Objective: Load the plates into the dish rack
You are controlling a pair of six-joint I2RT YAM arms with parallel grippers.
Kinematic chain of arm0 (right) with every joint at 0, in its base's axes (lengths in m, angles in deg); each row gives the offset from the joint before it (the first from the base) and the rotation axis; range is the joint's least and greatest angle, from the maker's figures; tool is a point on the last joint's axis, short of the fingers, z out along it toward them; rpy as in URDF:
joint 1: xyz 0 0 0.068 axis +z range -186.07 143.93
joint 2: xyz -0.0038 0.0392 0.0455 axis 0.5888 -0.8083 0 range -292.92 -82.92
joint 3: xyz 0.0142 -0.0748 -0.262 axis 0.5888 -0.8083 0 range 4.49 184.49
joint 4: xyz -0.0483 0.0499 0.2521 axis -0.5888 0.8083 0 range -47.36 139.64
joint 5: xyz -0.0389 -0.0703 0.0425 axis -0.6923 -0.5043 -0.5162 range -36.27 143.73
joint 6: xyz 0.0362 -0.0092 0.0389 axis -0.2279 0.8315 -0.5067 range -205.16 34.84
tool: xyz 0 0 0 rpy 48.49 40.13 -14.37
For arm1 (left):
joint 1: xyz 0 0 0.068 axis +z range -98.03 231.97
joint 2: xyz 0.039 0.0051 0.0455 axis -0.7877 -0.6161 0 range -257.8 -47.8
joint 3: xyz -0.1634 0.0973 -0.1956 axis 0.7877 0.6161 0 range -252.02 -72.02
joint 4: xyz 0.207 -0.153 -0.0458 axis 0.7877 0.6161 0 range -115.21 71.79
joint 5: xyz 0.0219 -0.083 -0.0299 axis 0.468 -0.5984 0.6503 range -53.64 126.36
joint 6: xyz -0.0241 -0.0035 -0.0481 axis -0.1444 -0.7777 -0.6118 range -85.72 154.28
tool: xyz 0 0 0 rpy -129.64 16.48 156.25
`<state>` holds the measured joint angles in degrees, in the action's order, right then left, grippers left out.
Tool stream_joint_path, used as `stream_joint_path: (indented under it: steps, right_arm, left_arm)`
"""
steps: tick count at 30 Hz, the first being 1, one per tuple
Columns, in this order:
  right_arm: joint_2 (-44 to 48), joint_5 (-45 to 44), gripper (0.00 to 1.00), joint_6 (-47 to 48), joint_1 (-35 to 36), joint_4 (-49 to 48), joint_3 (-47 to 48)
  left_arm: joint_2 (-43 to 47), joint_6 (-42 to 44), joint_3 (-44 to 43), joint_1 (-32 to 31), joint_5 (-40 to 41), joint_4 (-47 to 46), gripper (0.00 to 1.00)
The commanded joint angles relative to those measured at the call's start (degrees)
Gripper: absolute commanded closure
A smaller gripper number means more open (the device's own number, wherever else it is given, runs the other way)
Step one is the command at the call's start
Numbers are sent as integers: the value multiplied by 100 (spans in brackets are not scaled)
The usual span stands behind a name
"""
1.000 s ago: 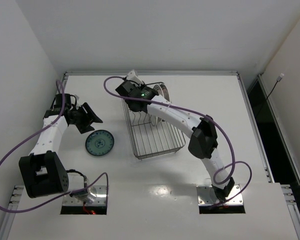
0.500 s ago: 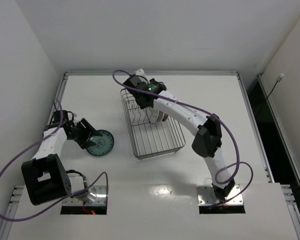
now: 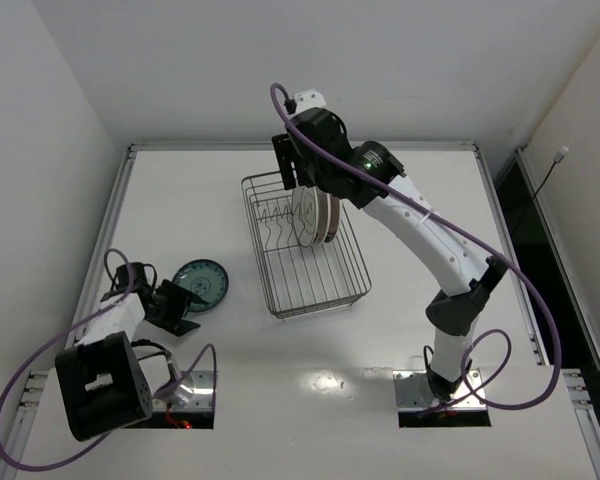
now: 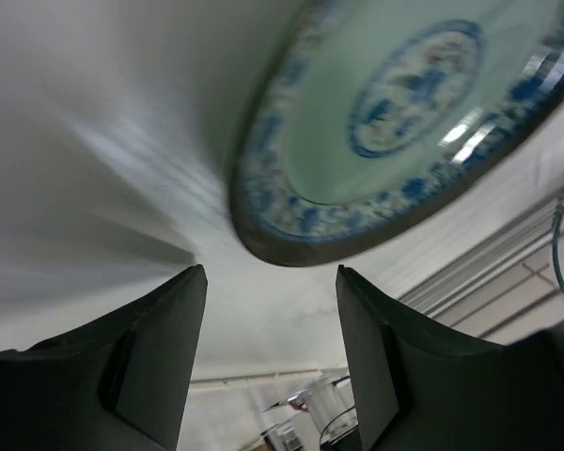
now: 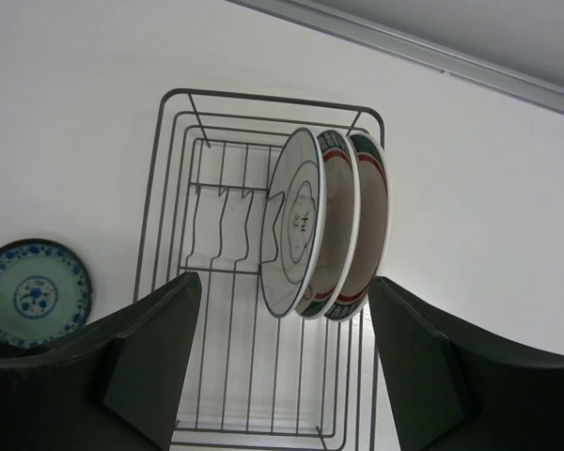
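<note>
dish rack (image 3: 315,282): 3 plates (image 5: 308,221) upright | teal plate (image 4: 404,141): by left end effector (image 4: 271,282)

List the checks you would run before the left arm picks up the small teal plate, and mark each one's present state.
1. Left gripper open: ok.
2. Small teal plate rim between its fingers: not ok, the plate lies just ahead of them.
3. Three plates standing upright in dish rack: ok.
4. Free prongs beside them: ok.
5. Right gripper open, empty, above the rack: ok.
</note>
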<state>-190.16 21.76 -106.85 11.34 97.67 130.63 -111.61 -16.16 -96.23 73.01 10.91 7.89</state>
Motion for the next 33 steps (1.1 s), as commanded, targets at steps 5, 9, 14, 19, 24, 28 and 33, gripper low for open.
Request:
stream_joint_path:
  steps: [5,9,14,19,24,28,33]
  right_arm:
    - [54,515,31,-116,31,-36,24]
    - [107,569,31,-116,31,17,24]
    - [160,621,31,-116,31,148,-29]
    - [326,516,31,-116,31,202,-177]
    - [379,516,31,-221,-22,254,-292]
    - [379,569,31,-274,-22,359,-292]
    - [432,630,31,-326,-22,360,-362]
  left_arm:
    - [238,-1187,434,102,541,-1173,46]
    - [115,-1416,487,102,813,-1613,46]
    - [-228,-1557,549,102,867,-2000,54]
    - [-456,-1496,549,102,814,-2264,80]
    - [-799,-1443,365,102,709,-2501,98]
    - [-948,-1329,101,102,551,-2763,100]
    - [-1063,-1250,-355,102,-258,-3257,100]
